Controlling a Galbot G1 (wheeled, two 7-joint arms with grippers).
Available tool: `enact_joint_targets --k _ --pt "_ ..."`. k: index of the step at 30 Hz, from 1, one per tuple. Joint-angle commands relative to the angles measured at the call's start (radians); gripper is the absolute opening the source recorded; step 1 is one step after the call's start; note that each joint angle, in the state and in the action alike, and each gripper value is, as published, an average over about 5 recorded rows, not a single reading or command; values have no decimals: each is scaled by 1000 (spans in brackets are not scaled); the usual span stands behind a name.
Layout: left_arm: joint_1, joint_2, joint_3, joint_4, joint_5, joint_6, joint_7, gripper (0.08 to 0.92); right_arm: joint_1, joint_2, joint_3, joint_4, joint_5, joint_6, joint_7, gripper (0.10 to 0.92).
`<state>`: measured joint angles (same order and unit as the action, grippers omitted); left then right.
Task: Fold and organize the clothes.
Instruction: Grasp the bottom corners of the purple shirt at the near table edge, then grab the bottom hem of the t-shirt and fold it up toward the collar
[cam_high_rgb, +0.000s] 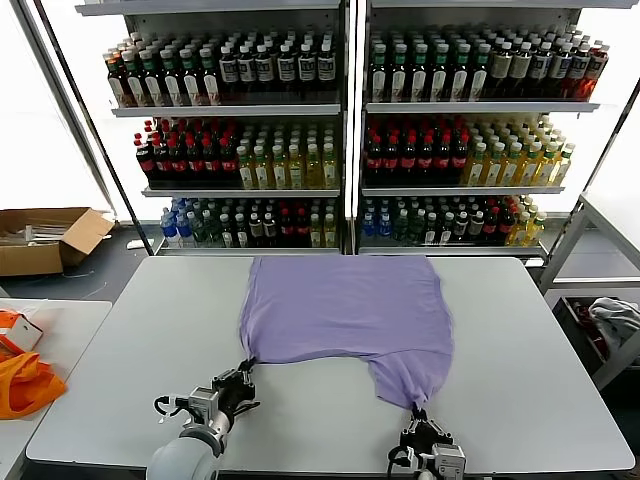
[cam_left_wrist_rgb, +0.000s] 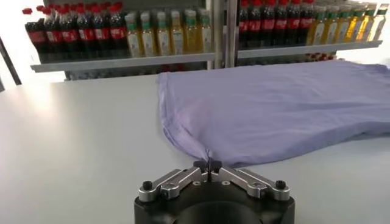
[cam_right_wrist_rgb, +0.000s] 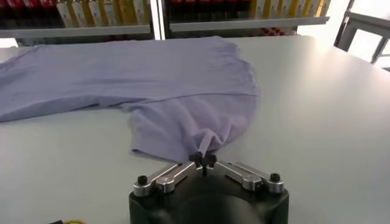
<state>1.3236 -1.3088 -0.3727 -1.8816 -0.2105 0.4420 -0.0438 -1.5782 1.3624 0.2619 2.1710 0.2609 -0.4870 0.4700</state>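
- Shelves of bottled drinks (cam_high_rgb: 345, 150) fill the background behind a pale grey table (cam_high_rgb: 540, 350); an orange bag (cam_high_rgb: 25, 385) sits on a side table off to the left.
- The lavender T-shirt (cam_high_rgb: 345, 310) lies spread flat across the middle of the table, plain side up.
- The left gripper (cam_left_wrist_rgb: 208, 167) has its jaws pinched tight on the shirt's near left corner, the cloth drawn to a point right between the fingertips.
- The right gripper (cam_right_wrist_rgb: 203, 159) is likewise clamped on the near right corner, with the fabric fanning away ahead of its jaws.
- The step in hand looks like the grasp for a first fold.
- Next, both corners probably need lifting together and carrying forward over the shirt, evenly, so the hem does not skew.
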Motion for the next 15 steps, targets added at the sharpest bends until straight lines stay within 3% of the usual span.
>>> enact_joint_targets --k 1,15 --pt "-5 -4 -2 -7 17 -32 6 83 6 -2 3 12 -2 7 -13 107" --pt "-74 -30 -6 11 -3 -125 -4 83 150 -4 39 -37 -82 78 -108 107"
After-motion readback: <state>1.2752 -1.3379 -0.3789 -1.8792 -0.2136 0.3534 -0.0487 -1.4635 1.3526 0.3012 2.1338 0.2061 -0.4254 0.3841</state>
